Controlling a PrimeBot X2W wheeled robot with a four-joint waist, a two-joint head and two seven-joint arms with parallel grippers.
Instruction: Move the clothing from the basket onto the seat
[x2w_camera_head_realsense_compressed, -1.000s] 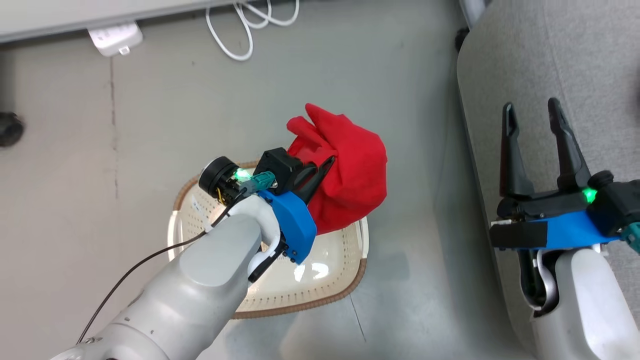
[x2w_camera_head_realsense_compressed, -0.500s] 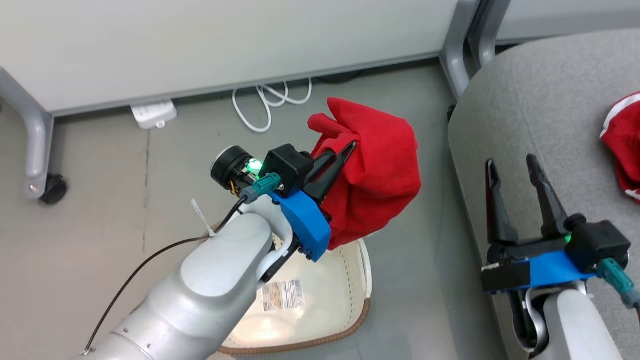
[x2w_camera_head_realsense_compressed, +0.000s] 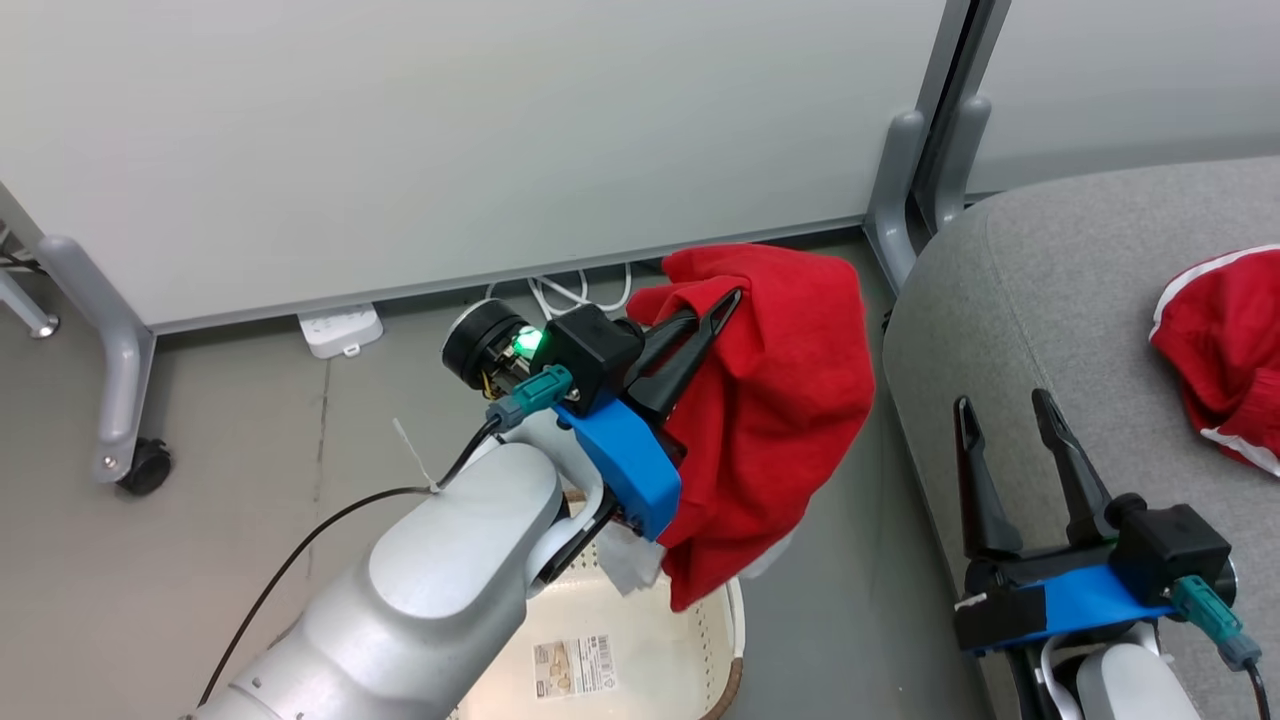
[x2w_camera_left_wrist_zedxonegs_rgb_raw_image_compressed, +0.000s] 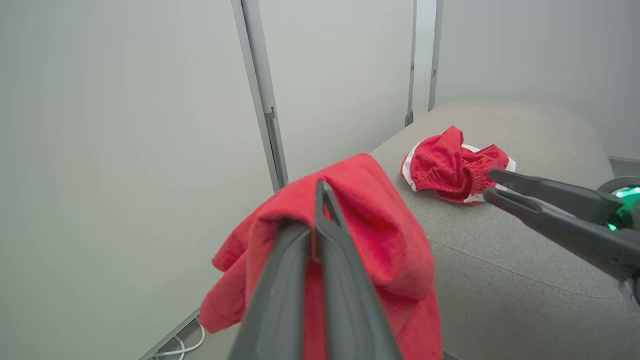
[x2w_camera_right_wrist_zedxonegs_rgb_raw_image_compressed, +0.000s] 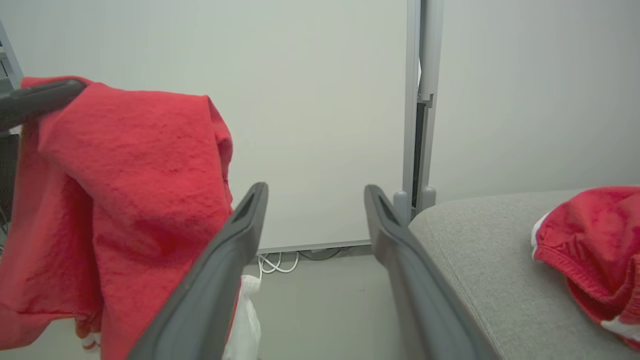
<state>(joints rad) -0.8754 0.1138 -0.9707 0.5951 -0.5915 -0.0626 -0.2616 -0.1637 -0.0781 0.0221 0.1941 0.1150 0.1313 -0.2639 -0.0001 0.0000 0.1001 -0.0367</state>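
Observation:
My left gripper is shut on one red piece of clothing, which hangs from the fingers above the right end of the cream basket. In the left wrist view the shut fingers pinch the clothing's top fold. A second red garment with white trim lies on the grey seat to the right. My right gripper stands open over the seat's near edge with nothing between its fingers. The held clothing hangs to its left.
White partition panels stand behind on grey feet, one with a caster. A white power strip and white cables lie on the floor by the wall. A paper label shows on the basket's bottom.
The head camera has tilted upward. My left gripper has raised the red clothing higher above the basket and nearer the seat. The right gripper has stayed open.

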